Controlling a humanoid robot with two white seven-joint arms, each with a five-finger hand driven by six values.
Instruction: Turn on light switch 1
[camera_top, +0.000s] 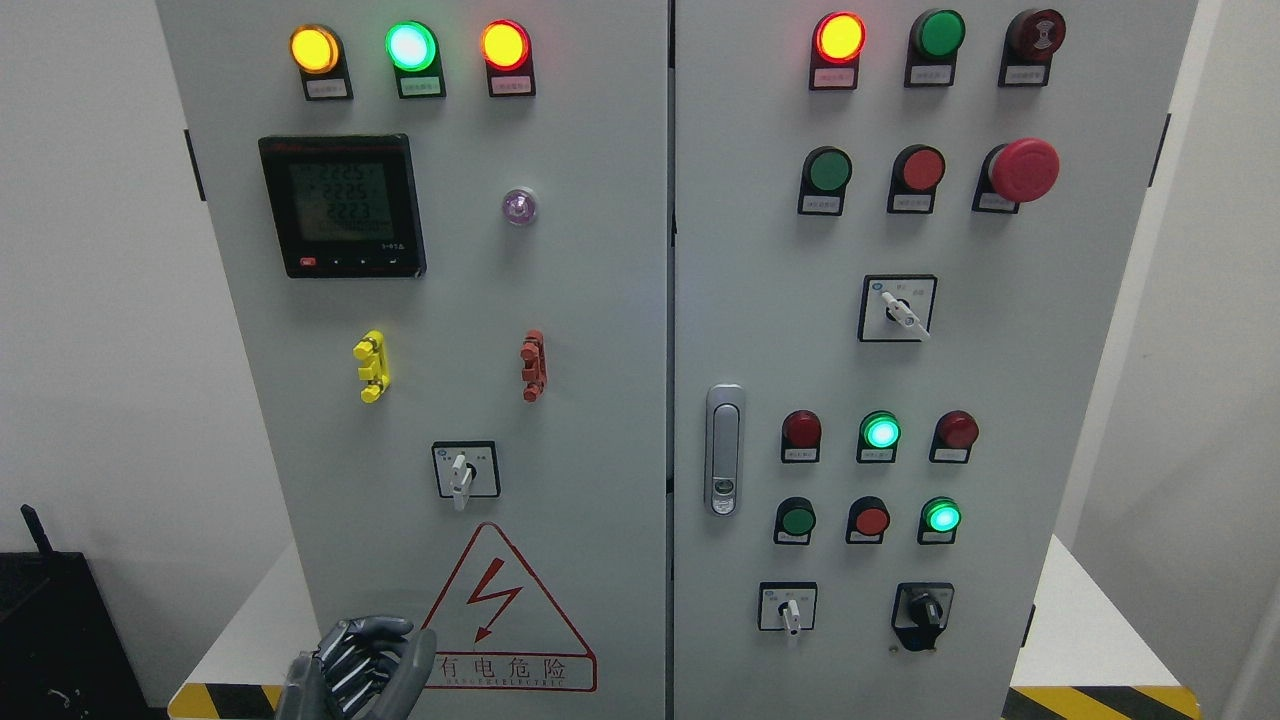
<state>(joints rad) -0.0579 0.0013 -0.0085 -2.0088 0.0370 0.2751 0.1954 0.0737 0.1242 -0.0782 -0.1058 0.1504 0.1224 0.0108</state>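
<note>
A grey electrical cabinet (600, 400) with two doors fills the head view; the left hand (355, 668) shows at the bottom edge, left of the middle, low in front of the left door and just beside the red-bordered lightning warning triangle (497, 610); its dark fingers (370, 630) are curled inward and hold nothing, though the view there is cropped and whether they touch the door cannot be told; the right arm does not show. Which control is "light switch 1" cannot be read from the small labels; the nearest one to the hand is the white-handled rotary switch (463, 472) on the left door, directly above the triangle and well apart from the hand, its handle pointing down. Higher on that door sit a yellow clip (371, 366) and a red clip (534, 366), a digital meter (342, 206) with a lit display, and a top row of lit lamps: amber (314, 49), green (411, 45) and orange-red (505, 45). On the right door a silver latch handle (724, 450) stands by the seam; a red mushroom button (1024, 170) sits upper right; two more small rotary switches, one white-handled (790, 610) and one black (924, 610), sit near the bottom.
</note>
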